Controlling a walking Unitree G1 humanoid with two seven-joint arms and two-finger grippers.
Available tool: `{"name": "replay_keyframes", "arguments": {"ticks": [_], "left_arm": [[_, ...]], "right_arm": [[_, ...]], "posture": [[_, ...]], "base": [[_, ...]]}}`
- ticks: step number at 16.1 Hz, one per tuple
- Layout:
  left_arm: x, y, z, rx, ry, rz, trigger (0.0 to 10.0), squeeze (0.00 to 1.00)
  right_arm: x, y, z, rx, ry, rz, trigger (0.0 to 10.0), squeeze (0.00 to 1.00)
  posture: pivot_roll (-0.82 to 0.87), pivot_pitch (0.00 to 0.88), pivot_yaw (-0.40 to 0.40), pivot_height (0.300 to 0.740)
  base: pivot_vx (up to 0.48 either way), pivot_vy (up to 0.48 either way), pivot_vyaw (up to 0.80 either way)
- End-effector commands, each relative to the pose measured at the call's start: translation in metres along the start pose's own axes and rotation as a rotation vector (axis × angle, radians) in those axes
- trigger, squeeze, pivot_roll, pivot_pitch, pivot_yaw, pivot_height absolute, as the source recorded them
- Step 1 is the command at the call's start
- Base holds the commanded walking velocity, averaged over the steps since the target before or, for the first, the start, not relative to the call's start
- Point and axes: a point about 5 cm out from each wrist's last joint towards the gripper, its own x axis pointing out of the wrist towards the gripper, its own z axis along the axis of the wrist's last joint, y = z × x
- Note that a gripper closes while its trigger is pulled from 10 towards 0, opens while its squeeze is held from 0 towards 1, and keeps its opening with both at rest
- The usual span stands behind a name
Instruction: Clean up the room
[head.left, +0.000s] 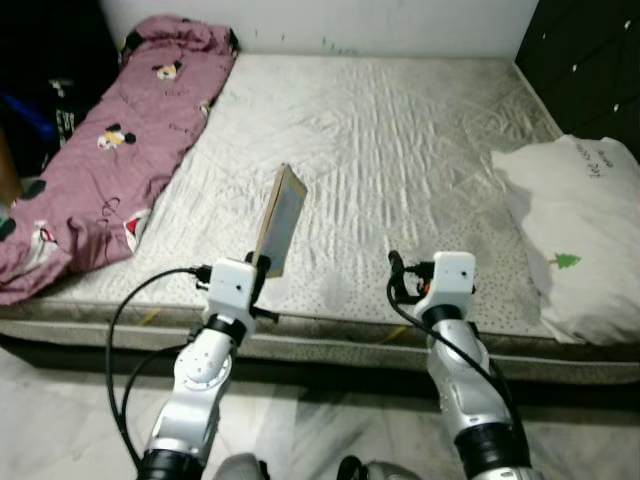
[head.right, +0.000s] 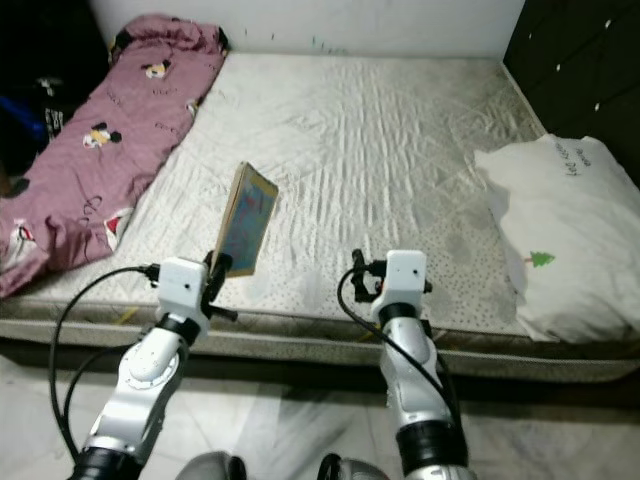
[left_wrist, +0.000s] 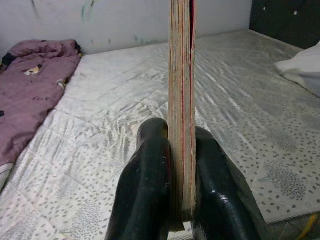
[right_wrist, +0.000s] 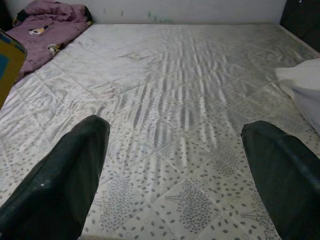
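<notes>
A thin book with a yellowish edge and a bluish cover stands nearly upright above the near edge of the mattress, pinched at its lower end by the left gripper; in the left wrist view the two black fingers press flat against both covers, with the page edges and a red strip of cover showing between them. The book's top leans slightly away from the robot, toward the middle of the bed. The right gripper hovers over the front of the mattress, just to the right of the book and apart from it, its fingers spread wide with nothing between them. The mattress is covered in a pale quilted sheet with a speckled border and lies low on a marble-patterned floor. A pink blanket printed with cartoon mice runs along the mattress's left side, and a white pillow with a small green tree printed on it rests on the right edge, beside a dark headboard.
</notes>
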Motion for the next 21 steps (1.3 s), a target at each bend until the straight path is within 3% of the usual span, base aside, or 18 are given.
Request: {"name": "replay_keyframes", "arguments": {"ticks": [1,21], "left_arm": [[0.0016,0.0022,0.0094,-0.009,-0.051,0.002,10.0,0.0],[0.0023,0.003,0.0086,-0.03,-0.049,-0.009,10.0,0.0]], "right_arm": [[-0.0004,0.0005,-0.0004,0.001,0.0,0.011,10.0,0.0],[0.0003,-0.0007,0.0001,-0.001,0.002,0.006,10.0,0.0]], "posture": [[0.02,0.052,0.012,0.74],[0.01,0.052,0.017,0.74]], "base": [[0.0,0.0,0.0],[0.264,0.0,0.0]]}}
